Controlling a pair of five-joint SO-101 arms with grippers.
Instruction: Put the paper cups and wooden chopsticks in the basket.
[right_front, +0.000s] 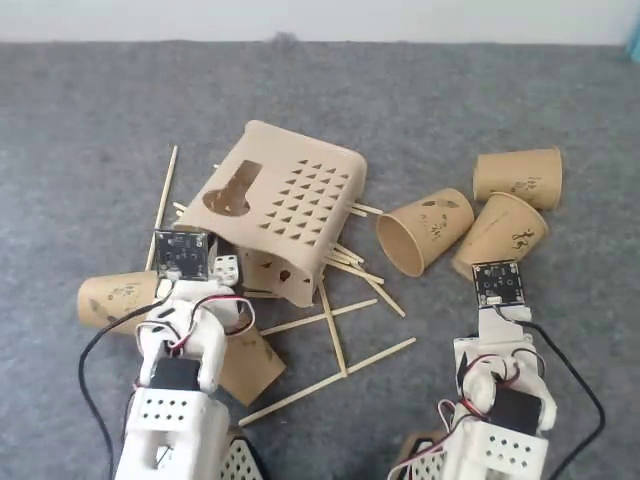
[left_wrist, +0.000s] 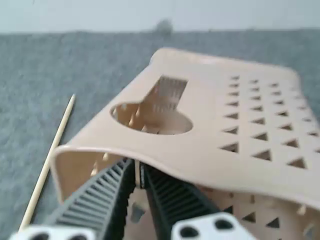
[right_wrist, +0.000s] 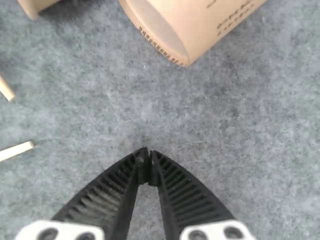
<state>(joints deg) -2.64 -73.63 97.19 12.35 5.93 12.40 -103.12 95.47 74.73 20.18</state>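
Observation:
The beige basket (right_front: 285, 200) lies tipped over on the grey carpet, its handle-hole side facing up. My left gripper (left_wrist: 137, 172) is shut on the basket's rim (left_wrist: 100, 152) at its near left corner. Wooden chopsticks (right_front: 330, 385) lie scattered around and under the basket, and one (left_wrist: 47, 165) lies off to its left. One paper cup (right_front: 115, 298) lies beside the left arm, and another cup (right_front: 250, 365) is next to it. Three cups (right_front: 425, 230) lie on their sides at the right. My right gripper (right_wrist: 145, 162) is shut and empty over carpet, short of a cup's base (right_wrist: 160, 30).
The grey carpet (right_front: 480, 100) extends to a pale wall at the back. Two chopstick ends (right_wrist: 15, 150) lie to one side of my right gripper. Cables loop from both arm bases near the front edge.

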